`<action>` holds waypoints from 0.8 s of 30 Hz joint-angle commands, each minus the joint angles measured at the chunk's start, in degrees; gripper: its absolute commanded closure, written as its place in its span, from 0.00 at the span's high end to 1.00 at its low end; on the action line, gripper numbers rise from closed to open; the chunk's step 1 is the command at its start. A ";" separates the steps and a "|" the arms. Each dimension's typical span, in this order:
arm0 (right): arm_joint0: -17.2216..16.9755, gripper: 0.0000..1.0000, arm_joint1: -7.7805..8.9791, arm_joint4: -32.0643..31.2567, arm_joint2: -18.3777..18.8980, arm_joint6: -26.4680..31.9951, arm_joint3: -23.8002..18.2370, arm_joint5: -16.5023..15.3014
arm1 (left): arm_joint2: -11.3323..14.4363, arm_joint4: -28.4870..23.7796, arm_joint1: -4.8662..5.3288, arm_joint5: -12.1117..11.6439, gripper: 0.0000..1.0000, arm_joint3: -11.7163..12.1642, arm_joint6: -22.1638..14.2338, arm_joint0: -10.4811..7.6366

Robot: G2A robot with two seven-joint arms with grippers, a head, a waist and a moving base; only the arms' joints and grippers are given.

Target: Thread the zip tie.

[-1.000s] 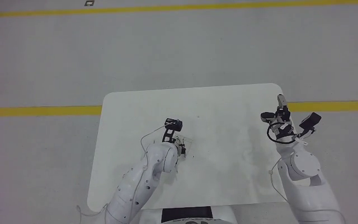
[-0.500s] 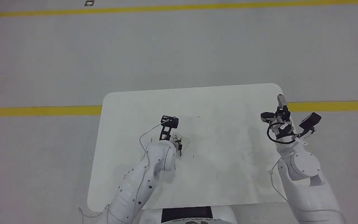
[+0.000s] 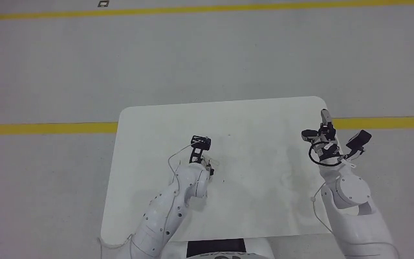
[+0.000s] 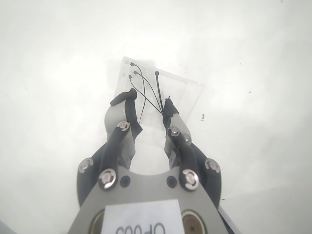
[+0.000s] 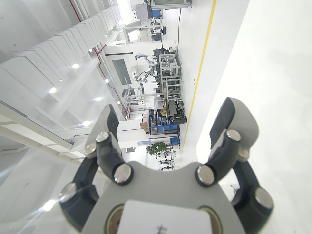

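Left gripper (image 4: pixel 150 98) hangs low over the table (image 4: pixel 73 37) with its two black-tipped fingers (image 4: pixel 130 108) spread apart, the gap between them open. Just under and ahead of the tips lies a clear plastic plate (image 4: pixel 187 91), flat on the white surface, and on it rest several thin black zip ties (image 4: pixel 158 88). Their small square heads are fanned out toward the far side of the plate, while their tails run together at the tip of one finger; whether that tip touches them cannot be told. In the top view this gripper (image 3: pixel 207 166) sits left of the middle of the table (image 3: pixel 259 207), a little toward the robot. Right gripper (image 5: pixel 168 113) is well apart from all of this, raised at the right edge of the table (image 3: pixel 317 127), its fingers also spread wide with nothing between them, pointing out over the edge toward the floor with its yellow line (image 5: pixel 204 42).
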 commanded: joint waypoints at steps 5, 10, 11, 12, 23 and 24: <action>0.00 1.00 0.00 0.00 0.00 0.00 0.00 0.00 | -0.19 -0.12 -0.64 0.00 0.26 1.94 -0.44 -0.99; 0.00 1.00 0.00 0.00 0.00 0.00 0.00 0.00 | -0.25 -0.46 -1.13 0.00 0.25 3.32 -0.52 -1.68; 0.00 1.00 0.00 0.00 0.00 0.00 0.00 0.00 | -0.26 -0.48 -1.22 0.00 0.25 3.50 -0.49 -1.78; 0.00 1.00 0.00 0.00 0.00 0.00 0.00 0.00 | -0.29 -0.50 -1.34 0.00 0.25 3.73 -0.47 -1.90; 0.00 1.00 0.00 0.00 0.00 0.00 0.00 0.00 | -0.33 -0.61 -2.45 0.00 0.16 7.01 -0.40 -3.46; 0.00 1.00 0.00 0.00 0.00 0.00 0.00 0.00 | -0.36 -0.59 -2.53 0.00 0.15 7.26 -0.39 -3.58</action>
